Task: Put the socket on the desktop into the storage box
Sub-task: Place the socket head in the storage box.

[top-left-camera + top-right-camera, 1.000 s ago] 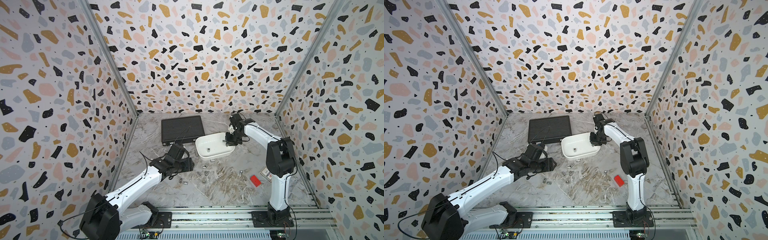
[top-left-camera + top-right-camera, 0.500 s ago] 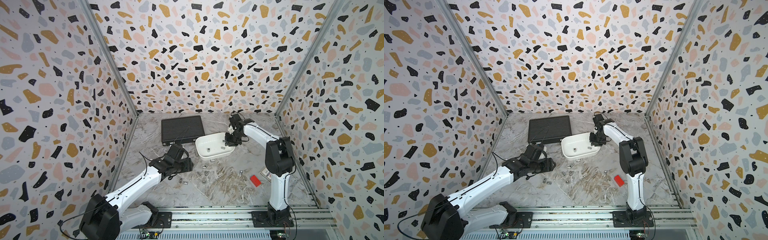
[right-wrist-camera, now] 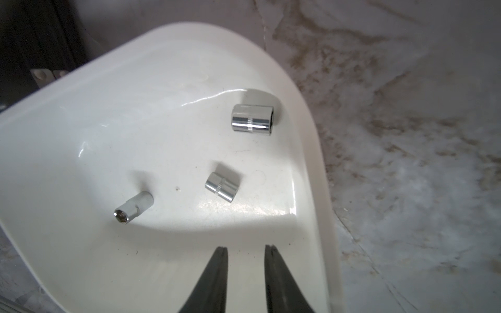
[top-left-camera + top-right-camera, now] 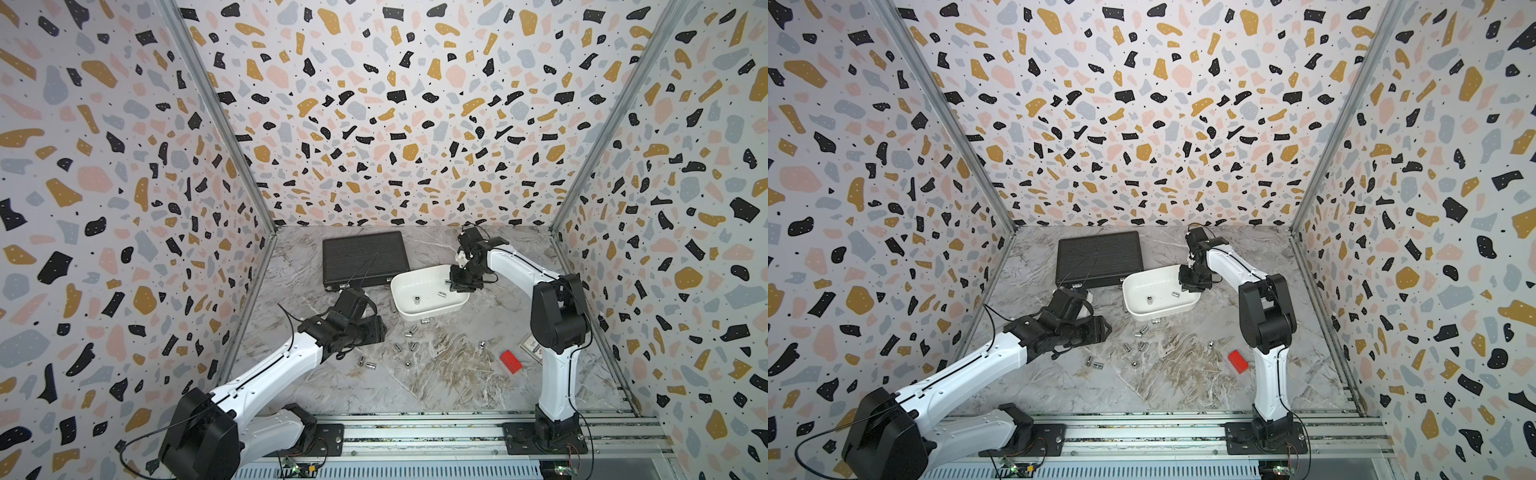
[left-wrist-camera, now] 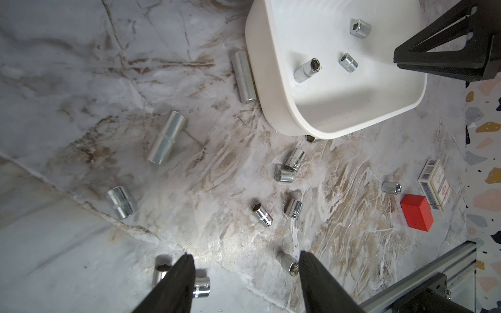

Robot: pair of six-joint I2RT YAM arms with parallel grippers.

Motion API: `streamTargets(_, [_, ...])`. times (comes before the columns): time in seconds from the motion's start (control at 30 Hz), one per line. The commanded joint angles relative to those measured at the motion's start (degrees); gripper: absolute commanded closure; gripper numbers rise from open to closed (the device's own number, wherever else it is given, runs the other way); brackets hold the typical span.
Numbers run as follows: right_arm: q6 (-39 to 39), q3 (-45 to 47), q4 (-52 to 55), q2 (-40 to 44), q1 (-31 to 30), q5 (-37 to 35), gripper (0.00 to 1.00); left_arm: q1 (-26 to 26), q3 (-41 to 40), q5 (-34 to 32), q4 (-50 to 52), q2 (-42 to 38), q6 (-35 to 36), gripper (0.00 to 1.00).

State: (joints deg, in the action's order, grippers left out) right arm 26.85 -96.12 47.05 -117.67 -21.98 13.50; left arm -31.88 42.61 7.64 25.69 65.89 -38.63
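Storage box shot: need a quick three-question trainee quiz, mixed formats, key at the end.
1. How many sockets lie inside the storage box?
2. True or false: the right end effector is gripping a socket.
3. The red block lies: A) in the storage box, B) on the desktop, C) on the black case.
Key: 1. Three. 2. False; its jaws stand slightly apart, empty, above the box. 3. B.
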Motion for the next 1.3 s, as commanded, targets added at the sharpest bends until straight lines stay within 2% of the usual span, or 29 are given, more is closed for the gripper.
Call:
streamTargets(0.0, [0.03,1.06,1.31,5.94,-0.46,-0.39,0.7,0.37,-0.46,0.51,-0.65,-0.32,0.18,0.35])
streamTargets(0.63, [-1.01,13.14,0.72,18.15,-0.52,-2.77,0.67,0.09,0.1,8.46,-4.19,0.73,4.52,0.35])
streamTargets(0.97, [-2.02,20.83,1.6,24.89,-0.52,-4.68,0.64,-4.48,1.11,10.5,-7.9,4.01,5.58,0.35])
streamTargets(1.27, [-2.68,27.54,2.35,30.75,-0.52,-6.37,0.56,-7.82,2.44,11.77,-11.26,7.75,5.83,0.35])
